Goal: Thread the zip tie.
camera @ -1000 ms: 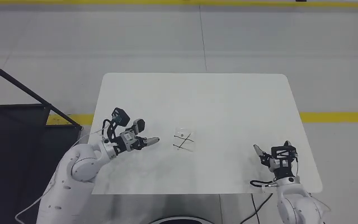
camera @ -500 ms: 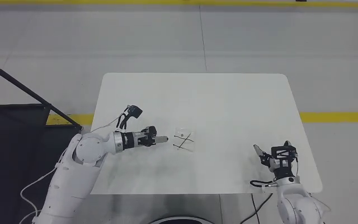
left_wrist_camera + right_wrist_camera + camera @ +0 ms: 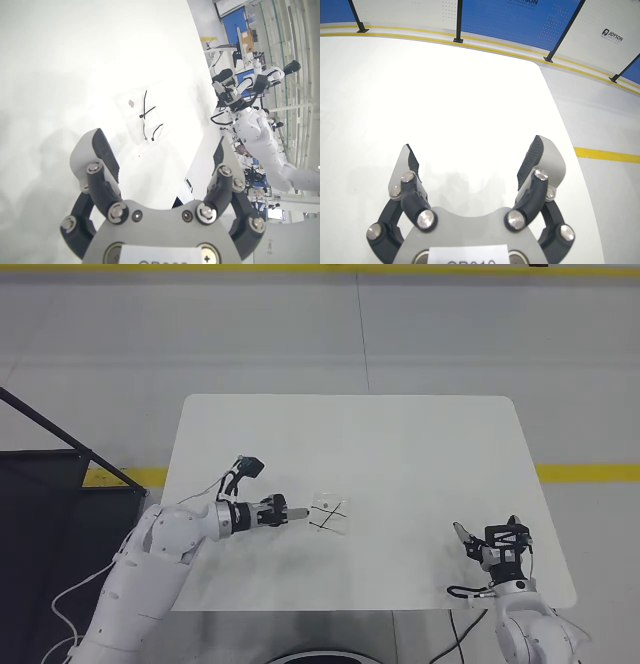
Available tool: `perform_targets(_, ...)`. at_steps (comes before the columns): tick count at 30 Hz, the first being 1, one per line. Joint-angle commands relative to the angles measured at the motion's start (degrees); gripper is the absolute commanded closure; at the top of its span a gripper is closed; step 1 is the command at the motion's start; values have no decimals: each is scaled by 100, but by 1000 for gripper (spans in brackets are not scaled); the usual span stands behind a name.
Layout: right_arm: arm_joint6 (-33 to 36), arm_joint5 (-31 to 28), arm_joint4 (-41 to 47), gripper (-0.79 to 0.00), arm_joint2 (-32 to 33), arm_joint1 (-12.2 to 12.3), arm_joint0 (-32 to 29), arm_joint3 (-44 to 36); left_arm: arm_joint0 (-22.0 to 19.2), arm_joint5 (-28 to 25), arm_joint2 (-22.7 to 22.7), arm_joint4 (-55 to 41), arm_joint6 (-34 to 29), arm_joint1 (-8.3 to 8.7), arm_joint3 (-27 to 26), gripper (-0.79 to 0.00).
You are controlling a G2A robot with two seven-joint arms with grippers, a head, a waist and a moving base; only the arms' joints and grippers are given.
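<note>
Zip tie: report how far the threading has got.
Done: nothing; the zip ties lie loose on the table, none looped. In hand: the left end effector is open and empty just short of them; the right end effector is open, empty, far off. Left: grasping and threading.

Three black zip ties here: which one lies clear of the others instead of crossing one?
The short curved zip tie, which lies by itself and touches neither of the others. The other two zip ties lie straighter and cross each other just beside it.
</note>
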Motion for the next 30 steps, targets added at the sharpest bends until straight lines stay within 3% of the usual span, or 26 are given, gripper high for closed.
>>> perform_targets(1,0,0,0,-785,0,0,0,0,-139,233,180,-28,42,-32,140,-785)
perform_targets(5,0,0,0,-785,0,0,0,0,-378,452,392,-216,72,-84,467,-779)
perform_targets(7,0,0,0,-785,0,0,0,0,-464,467,447,-323,64,-98,600,-634)
perform_targets(9,0,0,0,-785,0,0,0,0,-519,459,486,-427,66,-109,704,-585)
perform_targets(15,0,0,0,-785,0,0,0,0,-641,472,582,-487,104,-123,910,-603)
perform_targets(20,0,0,0,-785,0,0,0,0,-706,512,690,-481,157,-139,991,-545)
perform_targets(21,0,0,0,-785,0,0,0,0,-716,519,702,-508,168,-142,1005,-422)
perform_targets(22,0,0,0,-785,0,0,0,0,-727,515,712,-526,182,-145,1022,-388)
perform_targets(26,0,0,0,-785,0,0,0,0,-767,523,774,-555,197,-154,1110,-320)
perform_targets(30,0,0,0,-785,0,0,0,0,-802,505,822,-581,182,-159,1190,-305)
